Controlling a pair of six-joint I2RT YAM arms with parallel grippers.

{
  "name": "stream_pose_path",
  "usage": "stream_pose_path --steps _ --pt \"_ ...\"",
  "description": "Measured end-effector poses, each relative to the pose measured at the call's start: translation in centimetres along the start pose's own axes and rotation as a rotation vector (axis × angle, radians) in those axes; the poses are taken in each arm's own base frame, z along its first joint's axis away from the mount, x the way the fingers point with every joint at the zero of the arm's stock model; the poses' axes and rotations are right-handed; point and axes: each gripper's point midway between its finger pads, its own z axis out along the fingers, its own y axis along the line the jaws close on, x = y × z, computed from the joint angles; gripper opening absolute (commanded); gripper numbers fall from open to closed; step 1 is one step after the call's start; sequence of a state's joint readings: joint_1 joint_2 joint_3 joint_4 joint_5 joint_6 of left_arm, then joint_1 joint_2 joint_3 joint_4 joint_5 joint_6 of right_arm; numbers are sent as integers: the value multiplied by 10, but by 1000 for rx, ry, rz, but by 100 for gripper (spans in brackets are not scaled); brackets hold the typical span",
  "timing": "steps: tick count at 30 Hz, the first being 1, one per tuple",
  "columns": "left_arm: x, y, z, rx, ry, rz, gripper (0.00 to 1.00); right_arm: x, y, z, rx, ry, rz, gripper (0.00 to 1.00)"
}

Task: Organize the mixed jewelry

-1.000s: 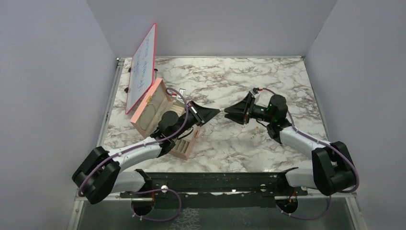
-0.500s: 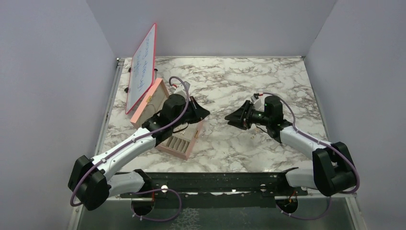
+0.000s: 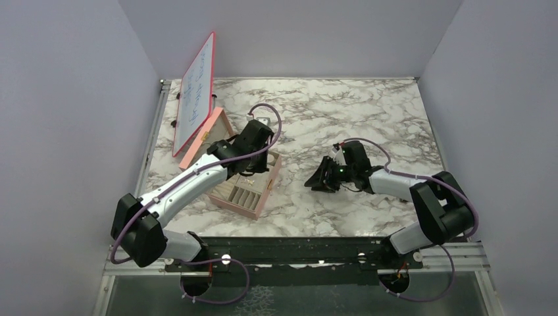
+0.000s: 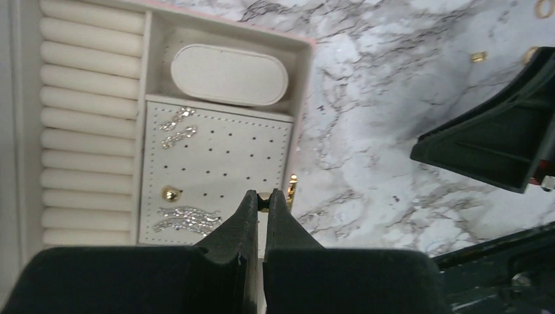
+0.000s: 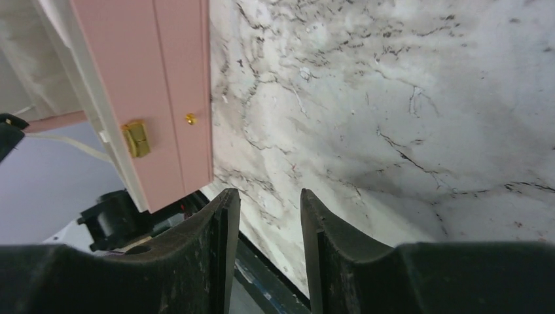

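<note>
Left gripper [image 4: 263, 196] held over pink jewelry box [image 4: 305, 85], fingers clenched on tiny gold stud [image 4: 263, 195] at edge of perforated earring panel [image 4: 229, 157]. Second gold stud [image 4: 170, 193] and silvery pieces [image 4: 186, 219] seated in panel. Loose gold pieces [image 4: 478, 57] seen on marble table [image 4: 366, 131]. Right gripper [image 5: 269, 199] held low over marble near box, fingers parted, nothing grasped.

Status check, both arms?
Left gripper shut on gold piece, over box. Right gripper open, empty. Loose gold pieces on table. Nothing blocking.
</note>
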State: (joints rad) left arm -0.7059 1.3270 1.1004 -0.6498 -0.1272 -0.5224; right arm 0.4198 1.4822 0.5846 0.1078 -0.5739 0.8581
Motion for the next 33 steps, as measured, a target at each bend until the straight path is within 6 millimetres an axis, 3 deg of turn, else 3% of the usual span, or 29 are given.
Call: stream_pose_path --steps 13,21,33 --pt "12 59 15 -197 138 99 0 39 -6 35 51 81 -81 40" --pt "16 67 19 -215 166 114 0 41 6 51 17 94 -108 38" --pt "9 74 28 -224 141 93 0 37 9 55 19 95 -109 37"
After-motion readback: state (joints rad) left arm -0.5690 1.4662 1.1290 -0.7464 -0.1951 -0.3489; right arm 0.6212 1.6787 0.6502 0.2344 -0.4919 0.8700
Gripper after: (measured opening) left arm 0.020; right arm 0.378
